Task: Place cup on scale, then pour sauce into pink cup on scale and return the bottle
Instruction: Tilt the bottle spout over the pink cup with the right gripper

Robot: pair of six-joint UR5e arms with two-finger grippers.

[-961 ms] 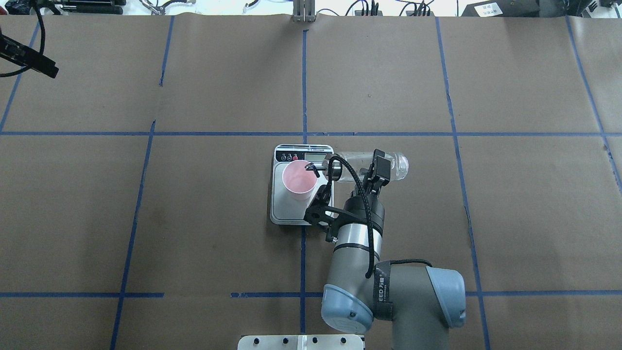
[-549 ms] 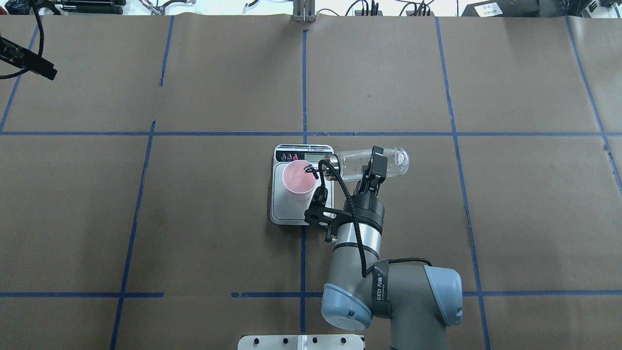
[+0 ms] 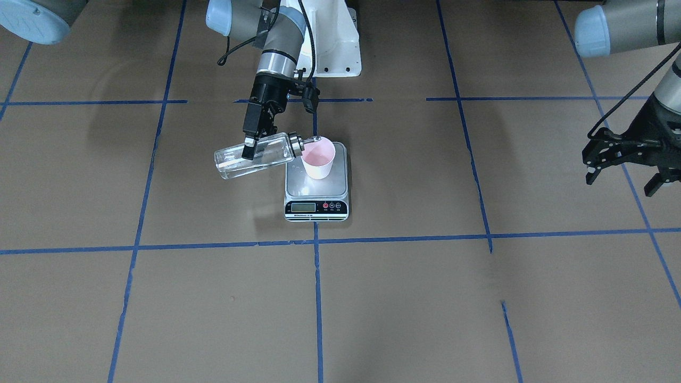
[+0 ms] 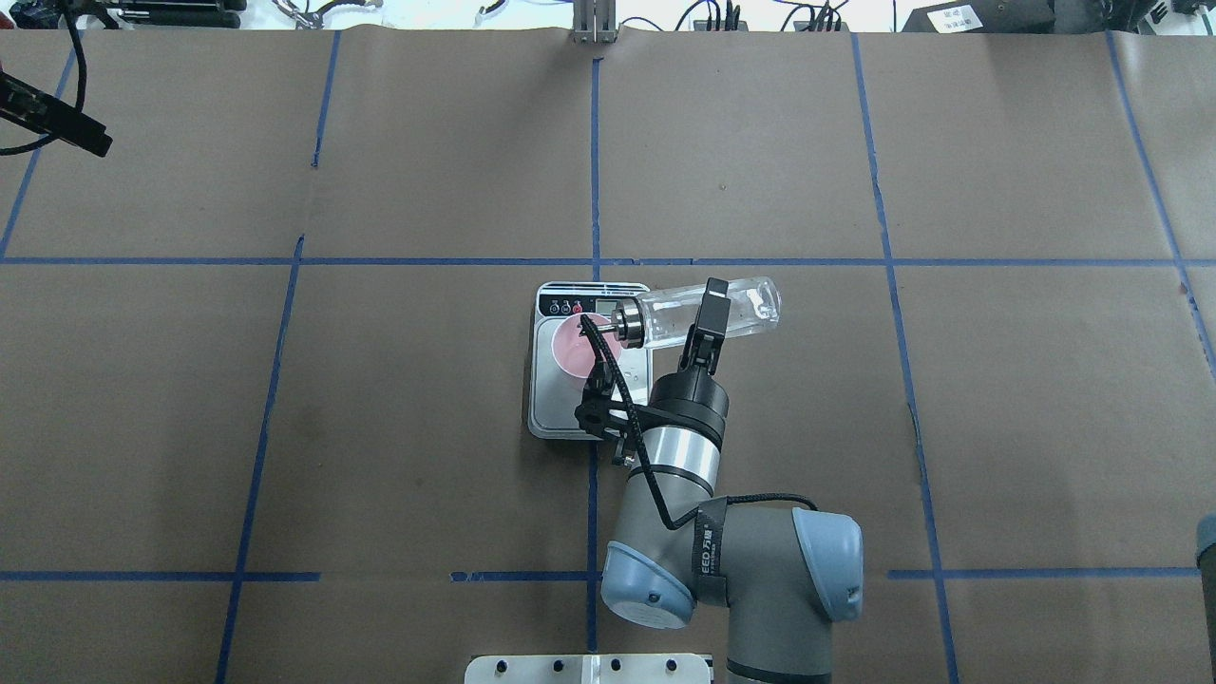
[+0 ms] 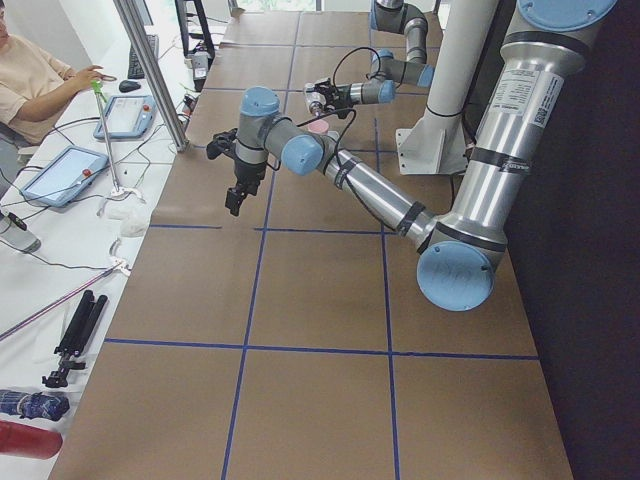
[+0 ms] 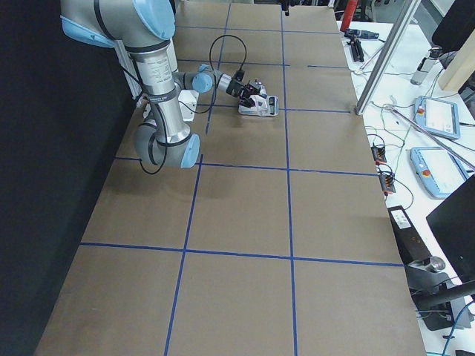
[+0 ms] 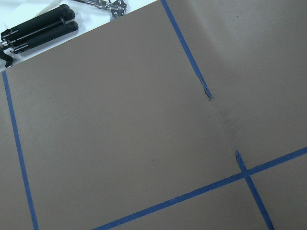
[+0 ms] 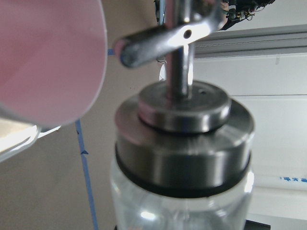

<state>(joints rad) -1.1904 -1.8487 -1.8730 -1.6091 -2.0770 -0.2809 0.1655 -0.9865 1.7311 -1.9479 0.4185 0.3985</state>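
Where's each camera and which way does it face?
Front: across the table, facing the robot; right gripper holds bottle at cup, left gripper aside.
Overhead: behind the robot, looking down; right arm reaches to scale.
Left side: table's left end; left arm near.
Right side: table's right end; right arm near.
Left wrist: down at table; no gripper shows.
Right wrist: along bottle toward cup.
Shared: front and overhead both show cup on scale.

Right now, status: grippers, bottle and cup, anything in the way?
Right gripper shut on bottle, spout over cup on scale. Left gripper open, empty, far off. Flow: cannot tell. Nothing in the way.
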